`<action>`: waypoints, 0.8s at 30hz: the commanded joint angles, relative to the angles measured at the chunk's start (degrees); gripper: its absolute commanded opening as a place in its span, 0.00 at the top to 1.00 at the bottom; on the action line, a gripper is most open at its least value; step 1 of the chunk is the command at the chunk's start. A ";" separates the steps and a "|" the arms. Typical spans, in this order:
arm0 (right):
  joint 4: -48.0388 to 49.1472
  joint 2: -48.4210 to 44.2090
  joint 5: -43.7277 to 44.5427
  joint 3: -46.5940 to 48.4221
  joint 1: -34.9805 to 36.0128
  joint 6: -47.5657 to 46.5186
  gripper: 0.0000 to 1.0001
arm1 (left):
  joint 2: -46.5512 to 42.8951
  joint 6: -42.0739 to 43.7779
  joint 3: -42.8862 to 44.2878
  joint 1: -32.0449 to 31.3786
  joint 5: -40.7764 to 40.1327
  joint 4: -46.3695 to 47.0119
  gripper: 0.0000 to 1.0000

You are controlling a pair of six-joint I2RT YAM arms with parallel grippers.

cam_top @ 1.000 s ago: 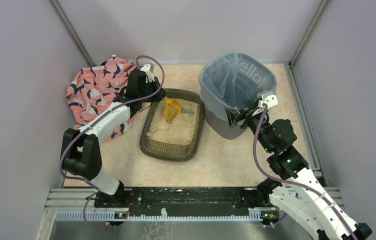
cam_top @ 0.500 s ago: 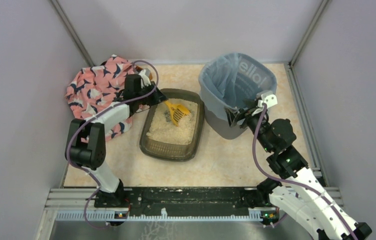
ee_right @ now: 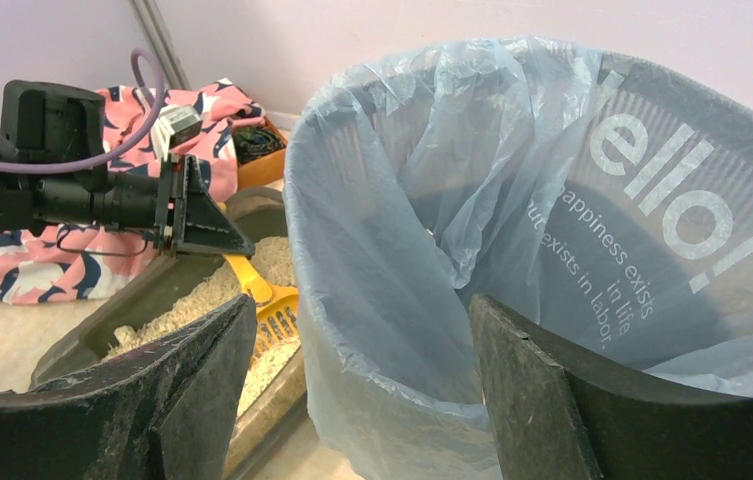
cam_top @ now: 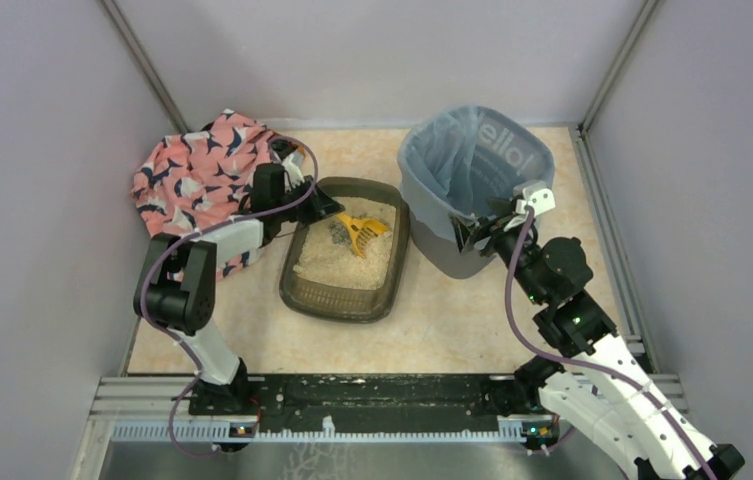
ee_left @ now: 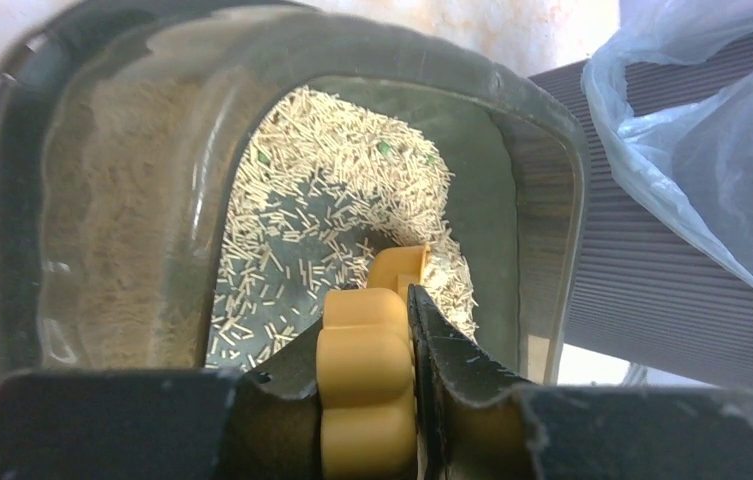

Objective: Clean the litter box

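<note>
Over litter box [cam_top: 336,305]: left hand [cam_top: 330,208] pinches yellow scoop [cam_top: 360,232]; right hand [cam_top: 474,232] spread by bin [cam_top: 442,252] reading "ello!".

Looked like a lab test cell: plain lilac walls [cam_top: 32,150] boxed the desk [cam_top: 452,320], metal rail [cam_top: 372,430] along its near edge.
</note>
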 commanded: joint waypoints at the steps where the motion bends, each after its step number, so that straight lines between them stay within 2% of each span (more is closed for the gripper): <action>1: -1.41 1.01 -0.68 0.42 -0.04 0.58 0.22 | 3.03 -1.68 -4.26 -1.41 6.39 2.40 1.00; 7: -1.73 1.00 -0.59 0.51 0.00 0.58 0.22 | 4.23 -5.47 -5.24 -0.58 10.82 7.65 1.00; 12: -1.88 1.05 -0.58 0.59 0.00 0.58 0.22 | 2.27 -6.37 -7.33 3.79 14.03 10.08 1.00; 17: -1.60 1.42 -0.67 0.46 0.00 0.58 0.22 | 0.75 -11.25 -13.10 10.10 20.66 19.44 1.00; 24: -1.58 2.15 -1.04 0.66 0.00 0.58 0.22 | 0.40 -16.24 -16.06 12.46 22.30 26.99 1.00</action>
